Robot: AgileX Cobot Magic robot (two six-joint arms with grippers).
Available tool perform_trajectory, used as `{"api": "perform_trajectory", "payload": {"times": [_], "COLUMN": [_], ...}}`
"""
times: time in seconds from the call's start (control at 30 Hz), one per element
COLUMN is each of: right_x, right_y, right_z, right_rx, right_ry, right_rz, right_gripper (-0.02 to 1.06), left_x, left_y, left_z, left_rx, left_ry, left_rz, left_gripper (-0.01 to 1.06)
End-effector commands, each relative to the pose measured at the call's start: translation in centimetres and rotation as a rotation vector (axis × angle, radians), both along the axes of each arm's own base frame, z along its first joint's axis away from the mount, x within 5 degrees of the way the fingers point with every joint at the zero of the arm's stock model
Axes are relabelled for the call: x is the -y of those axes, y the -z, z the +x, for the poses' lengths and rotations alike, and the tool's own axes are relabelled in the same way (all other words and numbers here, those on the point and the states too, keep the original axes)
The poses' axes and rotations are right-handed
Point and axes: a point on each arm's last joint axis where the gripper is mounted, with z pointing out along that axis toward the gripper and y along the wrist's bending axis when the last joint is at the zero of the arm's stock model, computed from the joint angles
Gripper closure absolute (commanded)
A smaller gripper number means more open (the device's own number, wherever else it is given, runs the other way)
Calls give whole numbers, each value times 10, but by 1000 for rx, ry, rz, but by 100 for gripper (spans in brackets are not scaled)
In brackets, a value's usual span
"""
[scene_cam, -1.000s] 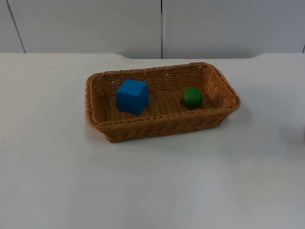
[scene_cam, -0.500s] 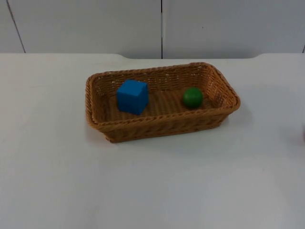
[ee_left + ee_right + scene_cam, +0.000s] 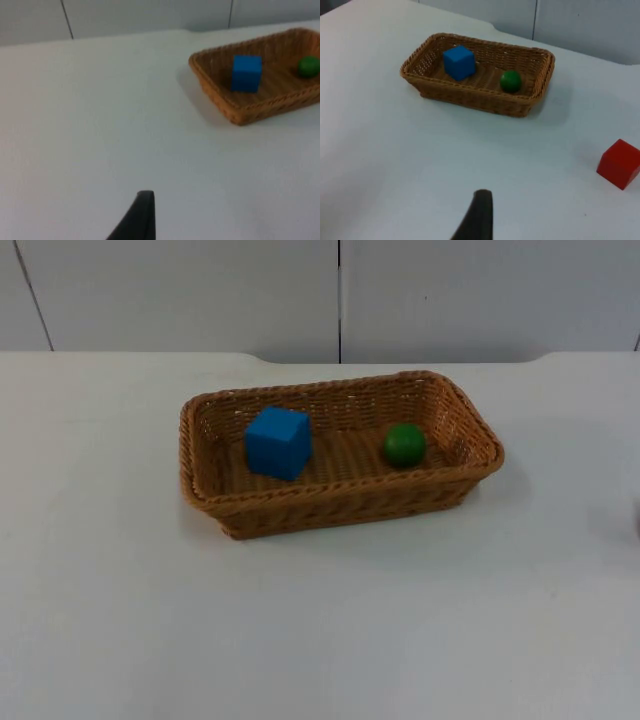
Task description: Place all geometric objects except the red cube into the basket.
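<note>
the reddish sliver of the red cube [image 3: 619, 163] at the top view's right edge is still there.

Soft, even light falls from above on the white counter [image 3: 320, 640], without glare. The basket [image 3: 340, 502] casts a faint shadow on its near side, and the wrist views look slightly soft.
</note>
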Motion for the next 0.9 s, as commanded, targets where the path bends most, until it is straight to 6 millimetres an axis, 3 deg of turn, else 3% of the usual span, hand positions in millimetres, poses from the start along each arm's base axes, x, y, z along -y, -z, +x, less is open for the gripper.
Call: {"api": "perform_trajectory", "payload": {"times": [0.0,0.37,0.77,0.87], "right_x": [3,-2,-2,-2], "right_y": [3,26,26,26], "right_z": [-4,9,9,9], "right_rx": [6,-49,-50,-50], "right_ry": [6,26,27,27], "right_rz": [-2,-45,-44,-44], "right_gripper": [25,25,25,16], "left_x": [-2,-13,-13,-13], "left_y": [8,13,13,13], "left_z": [2,10,10,10], "left_rx": [-30,-14,-14,-14], "left_ry": [-22,-150,-150,-150], "left_rz": [7,21,21,21], "left_gripper": [0,0,0,0]}}
